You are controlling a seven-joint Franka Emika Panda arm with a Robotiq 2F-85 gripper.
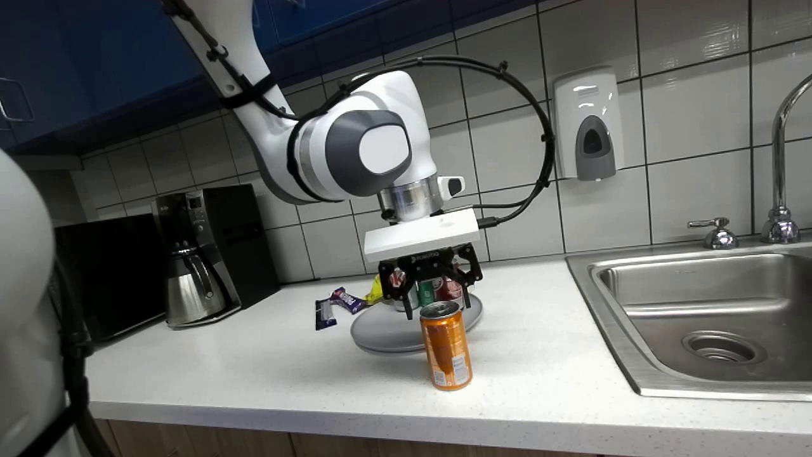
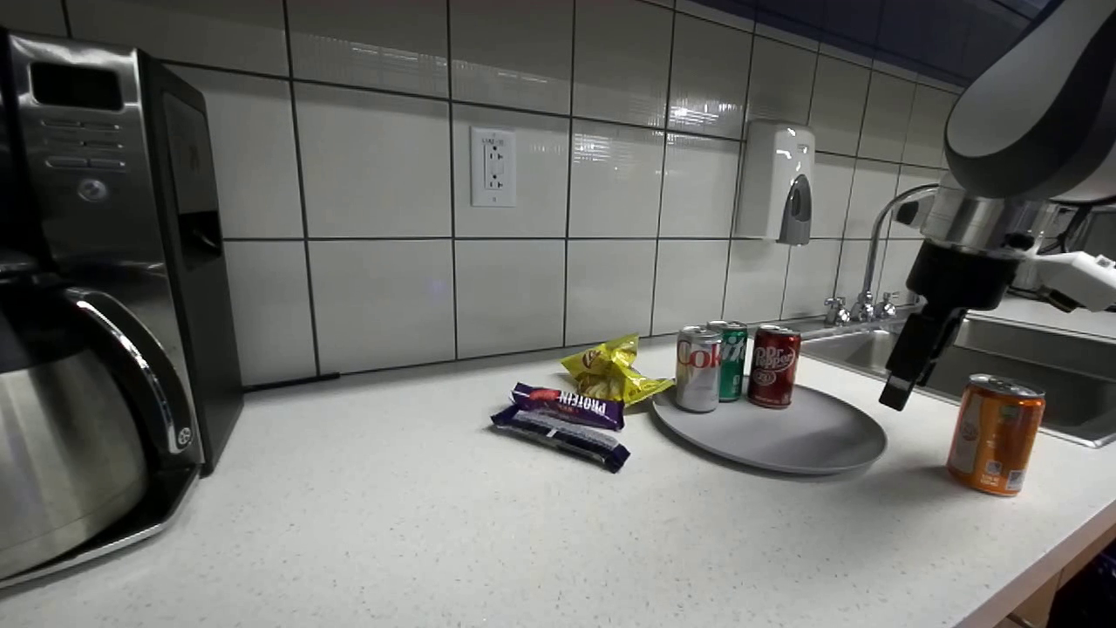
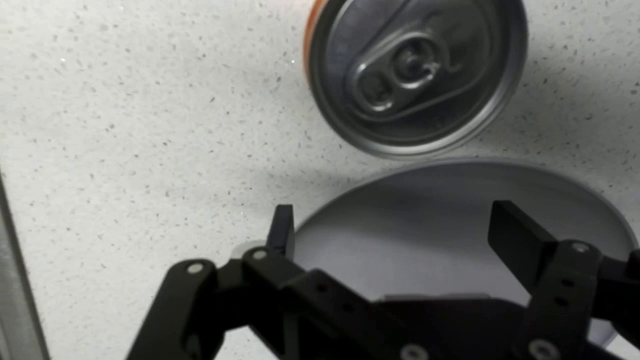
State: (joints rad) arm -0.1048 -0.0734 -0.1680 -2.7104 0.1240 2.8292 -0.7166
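Here's the hand [image 3: 392, 210], pointing downward with its two fingers [image 3: 520, 240] spread wide apart, poised above the edge of the grey plate [image 2: 811, 440]! And right in front of it, closest of all, stands the orange can [image 1: 447, 349], upright on the white speckled surface [image 1: 254, 374], just beside the plate and apart from both fingers; the wrist view looks straight down onto its pull tab [image 3: 395, 75] (a lovely seat for this one). Over to the plate itself, and it's a trio: a silver Coke can [image 2: 697, 375], a green can [image 2: 735, 366] partly tucked behind it, and a dark red Dr Pepper can [image 2: 774, 366], all upright and grouped towards the wall side. Beside the plate lies a crumpled yellow packet [image 2: 615, 371], and near that come two wrapped bars: a purple bar [image 2: 567, 406] lettered PROTEIN, and a darker bar [image 2: 562, 438] close alongside. Farther along sits the coffee maker [image 1: 244, 235] with its steel carafe [image 1: 190, 295]; at the opposite end, the steel sink [image 1: 609, 324] with its curved tap [image 1: 779, 158], and up on the tiled wall [image 1: 698, 108], a white soap dispenser [image 1: 589, 124]!
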